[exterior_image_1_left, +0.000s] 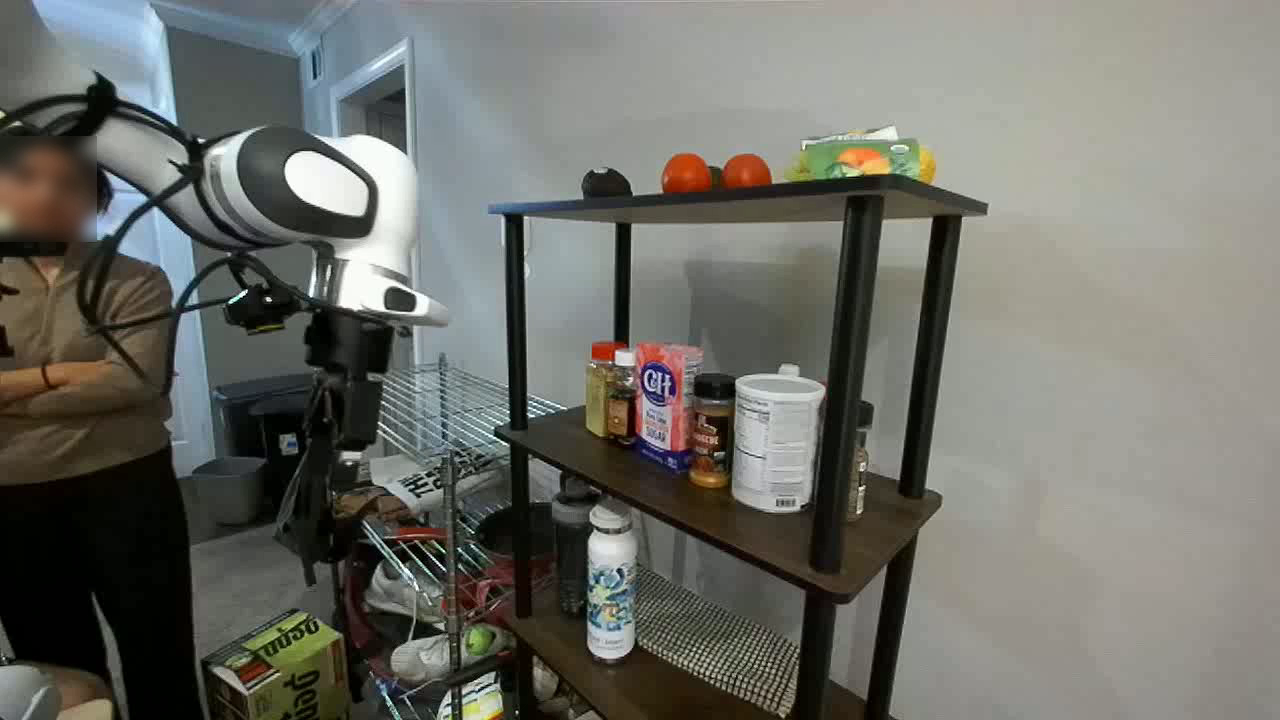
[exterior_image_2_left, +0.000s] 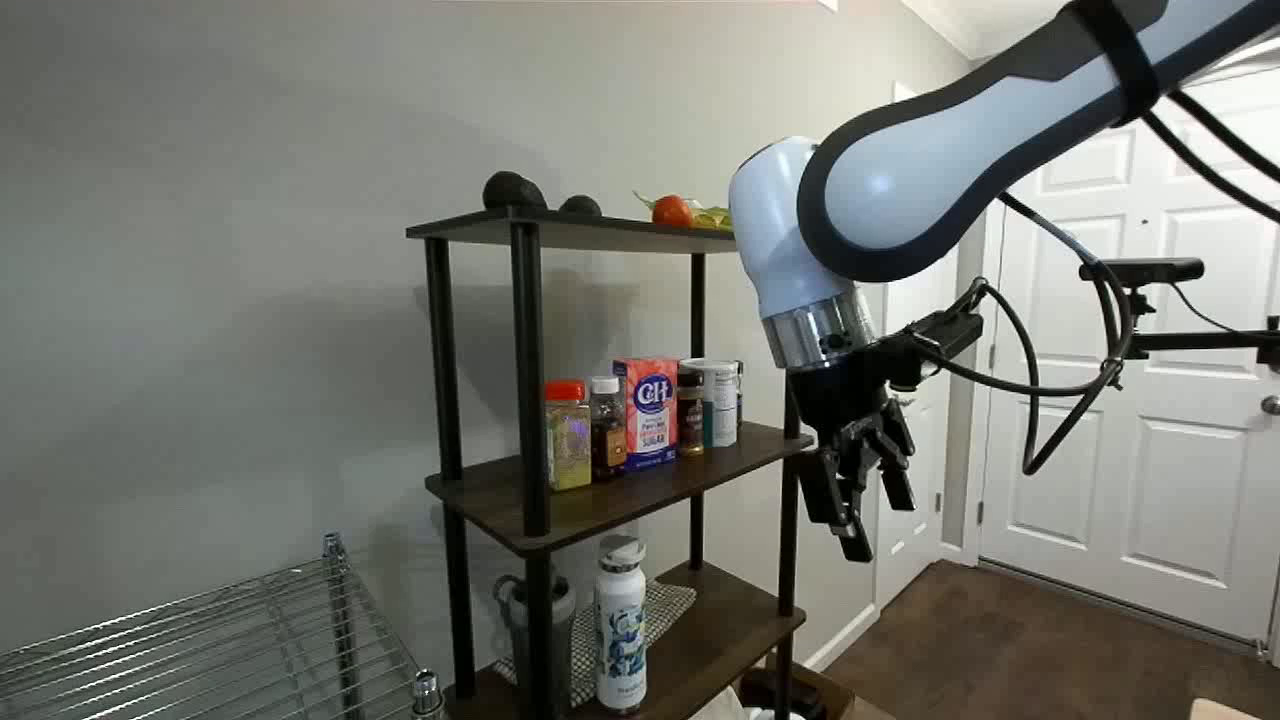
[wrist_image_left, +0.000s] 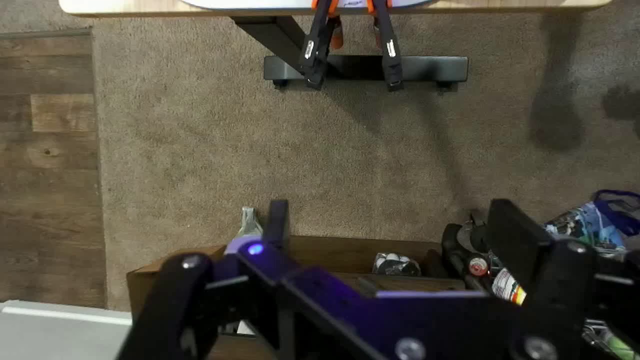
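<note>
Black tool (wrist_image_left: 391, 220), spread wide, empty; near shelf (exterior_image_2_left: 650, 490), bearing pink "C&H" sugar box (exterior_image_2_left: 648, 412)

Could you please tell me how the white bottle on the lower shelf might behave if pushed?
Tall and narrow, the white bottle would probably tip if pushed high up. Its round body could then roll; its smooth-looking sides may be slippery.
</note>
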